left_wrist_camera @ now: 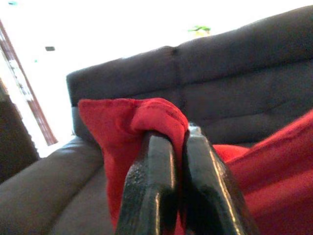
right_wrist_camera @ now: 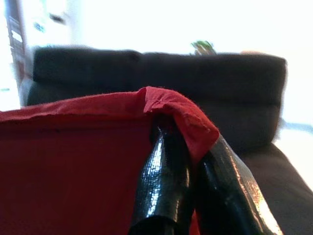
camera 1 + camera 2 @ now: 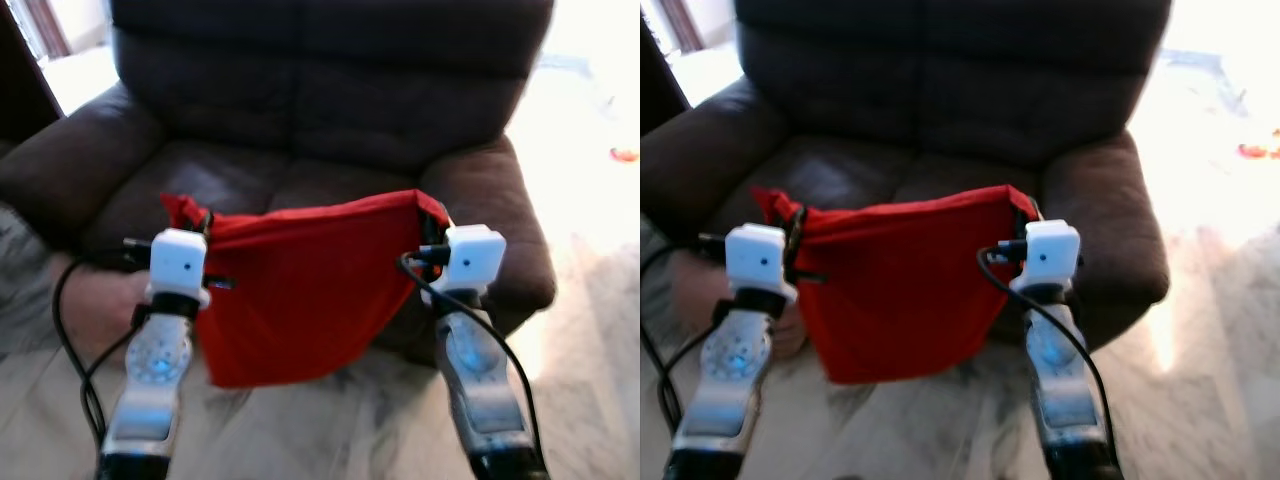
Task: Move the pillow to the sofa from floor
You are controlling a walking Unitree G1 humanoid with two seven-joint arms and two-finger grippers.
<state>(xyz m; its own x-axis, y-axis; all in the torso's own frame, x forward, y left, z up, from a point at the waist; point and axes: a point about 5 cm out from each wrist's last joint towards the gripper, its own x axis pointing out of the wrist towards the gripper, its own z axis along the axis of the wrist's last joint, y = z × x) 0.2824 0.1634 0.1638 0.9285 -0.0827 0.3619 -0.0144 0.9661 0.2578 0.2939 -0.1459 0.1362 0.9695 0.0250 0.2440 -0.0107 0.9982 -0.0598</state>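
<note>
Both pincers, left pincer (image 1: 178,147) and right pincer (image 2: 190,142), are clenched on the red pillow's (image 3: 300,290) top corners, holding it hanging just before the dark sofa (image 3: 330,90).

Plain bright red pillow (image 3: 300,290), no pattern, against a dark brown sofa (image 3: 330,100); both grippers have glossy black fingers (image 1: 151,196), white wrist blocks and silver arms with black cables, over a pale grey-white marbled floor (image 3: 590,380).
</note>
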